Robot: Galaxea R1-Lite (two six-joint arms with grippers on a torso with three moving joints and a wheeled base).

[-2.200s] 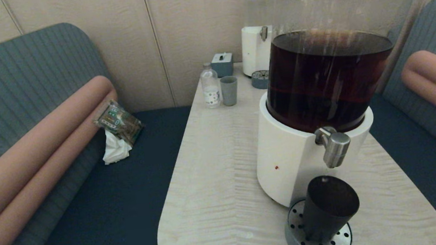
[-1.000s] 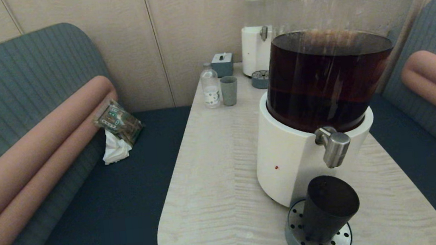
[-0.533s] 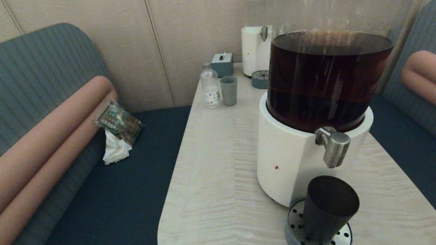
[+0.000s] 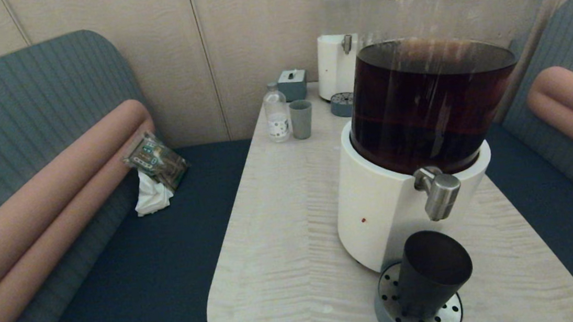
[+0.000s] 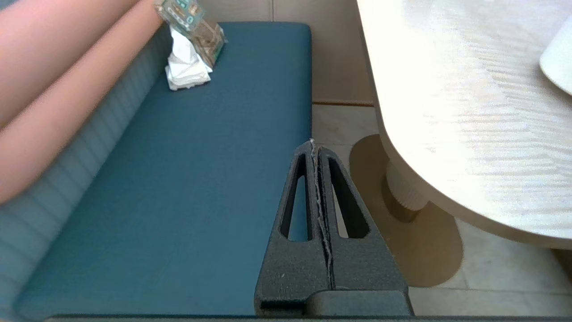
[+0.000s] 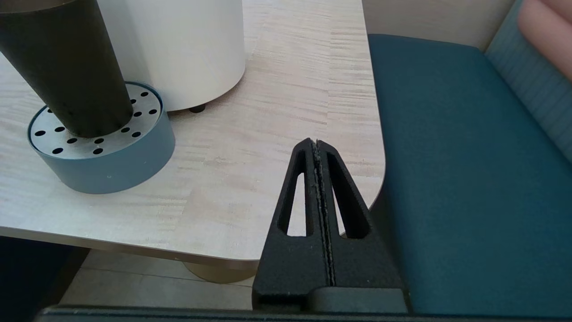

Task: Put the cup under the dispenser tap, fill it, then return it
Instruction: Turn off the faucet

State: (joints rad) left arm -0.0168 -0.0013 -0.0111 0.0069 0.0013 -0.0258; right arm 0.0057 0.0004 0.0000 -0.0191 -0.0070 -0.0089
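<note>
Both grippers clenched on nothing, fingers pressed flat together: left gripper parked over the blue bench seat beside the table, right gripper over the table's near corner. The cup stands upright on the perforated drip tray, directly below the dispenser tap, untouched

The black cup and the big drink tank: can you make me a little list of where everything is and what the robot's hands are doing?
cup: small matte black tapered tumbler, upright on the round perforated drip tray
tap: brushed-silver spout above the tumbler, no liquid seen flowing
dispenser: large clear tank of dark brown liquid on a white base
left gripper: shut, beside the pale wooden table, over the blue bench
right gripper: shut, at the table's near edge, apart from the tumbler
</note>
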